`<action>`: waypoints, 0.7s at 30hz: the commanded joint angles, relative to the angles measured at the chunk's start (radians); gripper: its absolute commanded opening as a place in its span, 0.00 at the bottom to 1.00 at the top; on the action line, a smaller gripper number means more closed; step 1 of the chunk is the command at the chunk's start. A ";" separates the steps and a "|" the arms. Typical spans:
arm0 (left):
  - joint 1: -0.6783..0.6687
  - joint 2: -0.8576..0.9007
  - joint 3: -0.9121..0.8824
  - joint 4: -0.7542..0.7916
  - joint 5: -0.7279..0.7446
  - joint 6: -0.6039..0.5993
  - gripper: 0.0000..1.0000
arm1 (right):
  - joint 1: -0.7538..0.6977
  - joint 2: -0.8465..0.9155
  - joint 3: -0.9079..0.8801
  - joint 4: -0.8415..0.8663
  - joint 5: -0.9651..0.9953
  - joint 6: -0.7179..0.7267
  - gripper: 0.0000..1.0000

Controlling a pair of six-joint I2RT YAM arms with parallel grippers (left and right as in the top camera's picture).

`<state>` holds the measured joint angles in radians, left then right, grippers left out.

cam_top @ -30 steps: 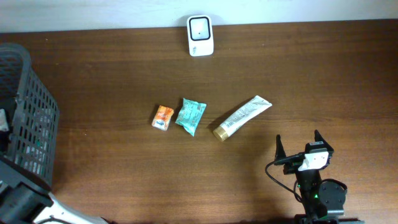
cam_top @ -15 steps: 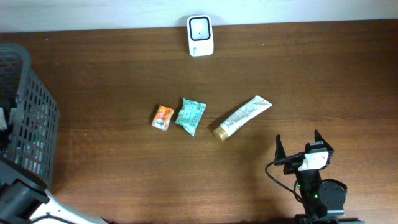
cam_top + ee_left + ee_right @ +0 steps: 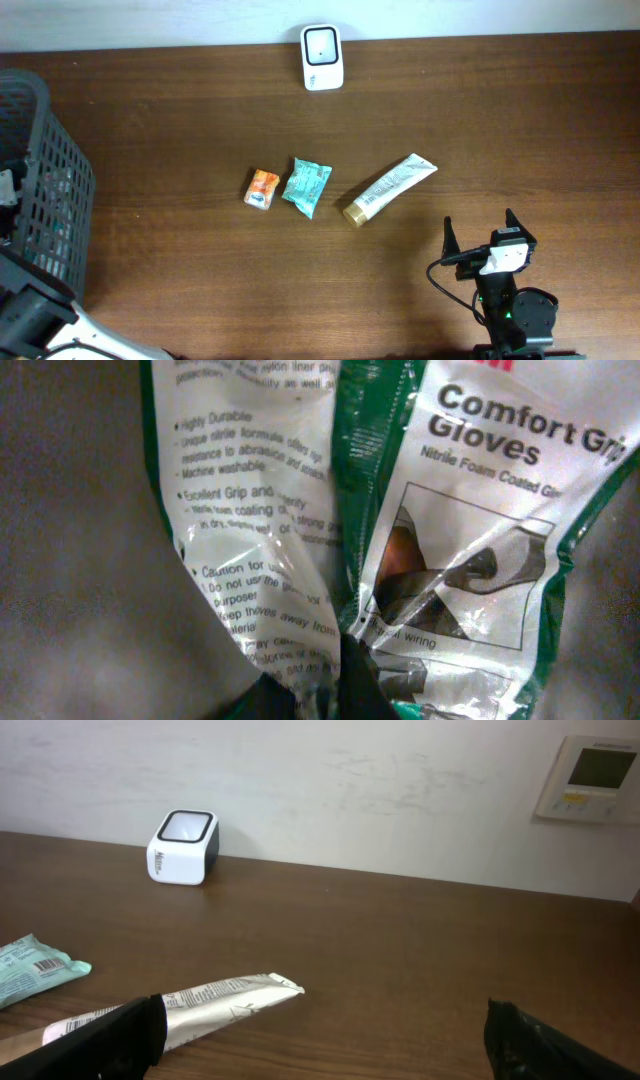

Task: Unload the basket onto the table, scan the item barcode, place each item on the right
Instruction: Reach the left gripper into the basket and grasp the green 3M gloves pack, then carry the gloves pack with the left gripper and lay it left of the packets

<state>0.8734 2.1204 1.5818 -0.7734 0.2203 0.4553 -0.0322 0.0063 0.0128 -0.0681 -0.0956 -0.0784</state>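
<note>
Seen from above, the basket (image 3: pixel 60 190) sits far left of the scanner (image 3: pixel 322 57), and inside it the left gripper (image 3: pixel 342 660) pinches the glove packet (image 3: pixel 470 530), probably to lift it for scanning, while the right gripper (image 3: pixel 320 1045) gapes wide, empty, facing the scanner.

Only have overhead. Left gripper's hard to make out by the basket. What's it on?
Observer: The left wrist view shows the left gripper shut on a glove pack, pinching its crumpled film.
Operator: Code showing on it?
Observer: None in view. Only printed text and a glove picture face that camera.
Operator: Any visible elsewhere?
Observer: Yes. From the right wrist, the teal packet shows a barcode on its upper face.
</note>
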 commanded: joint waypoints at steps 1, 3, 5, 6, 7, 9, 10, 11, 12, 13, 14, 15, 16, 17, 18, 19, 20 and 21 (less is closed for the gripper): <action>0.000 0.024 0.089 -0.097 -0.058 -0.100 0.00 | -0.007 -0.003 -0.007 -0.004 0.002 0.008 0.98; 0.000 -0.016 0.185 -0.143 -0.049 -0.182 0.00 | -0.007 -0.003 -0.007 -0.003 0.002 0.008 0.98; -0.001 -0.056 0.264 -0.181 -0.010 -0.245 0.00 | -0.007 -0.003 -0.007 -0.004 0.002 0.008 0.98; -0.001 -0.086 0.315 -0.203 0.014 -0.291 0.00 | -0.007 -0.003 -0.007 -0.004 0.002 0.008 0.98; -0.001 -0.117 0.357 -0.220 0.040 -0.323 0.00 | -0.007 -0.003 -0.007 -0.004 0.002 0.008 0.98; -0.001 -0.175 0.411 -0.241 0.082 -0.383 0.00 | -0.007 -0.003 -0.007 -0.003 0.002 0.008 0.98; -0.001 -0.205 0.427 -0.241 0.100 -0.409 0.00 | -0.007 -0.003 -0.007 -0.004 0.002 0.008 0.98; -0.001 -0.233 0.436 -0.239 0.115 -0.429 0.00 | -0.007 -0.003 -0.007 -0.004 0.002 0.008 0.98; -0.001 -0.266 0.445 -0.237 0.130 -0.446 0.00 | -0.007 -0.003 -0.007 -0.004 0.002 0.008 0.98; -0.003 -0.312 0.450 -0.231 0.149 -0.472 0.00 | -0.007 -0.003 -0.007 -0.004 0.002 0.008 0.98; -0.005 -0.344 0.450 -0.226 0.171 -0.484 0.00 | -0.007 -0.003 -0.007 -0.004 0.002 0.008 0.98; -0.008 -0.382 0.450 -0.218 0.204 -0.494 0.00 | -0.007 -0.003 -0.007 -0.004 0.002 0.008 0.98; -0.013 -0.417 0.450 -0.203 0.245 -0.495 0.00 | -0.007 -0.003 -0.007 -0.003 0.002 0.008 0.98; -0.019 -0.444 0.450 -0.187 0.277 -0.499 0.00 | -0.007 -0.003 -0.007 -0.004 0.002 0.008 0.98; -0.029 -0.476 0.450 -0.169 0.307 -0.511 0.00 | -0.007 -0.003 -0.007 -0.003 0.002 0.008 0.98; -0.043 -0.509 0.450 -0.156 0.335 -0.516 0.00 | -0.007 -0.003 -0.007 -0.004 0.002 0.008 0.98; -0.060 -0.536 0.450 -0.151 0.356 -0.516 0.00 | -0.007 -0.003 -0.007 -0.004 0.002 0.008 0.98; -0.076 -0.556 0.450 -0.151 0.367 -0.516 0.00 | -0.007 -0.003 -0.007 -0.003 0.002 0.008 0.98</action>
<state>0.8463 1.6375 2.0197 -0.9344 0.4557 -0.0208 -0.0322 0.0063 0.0128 -0.0681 -0.0956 -0.0780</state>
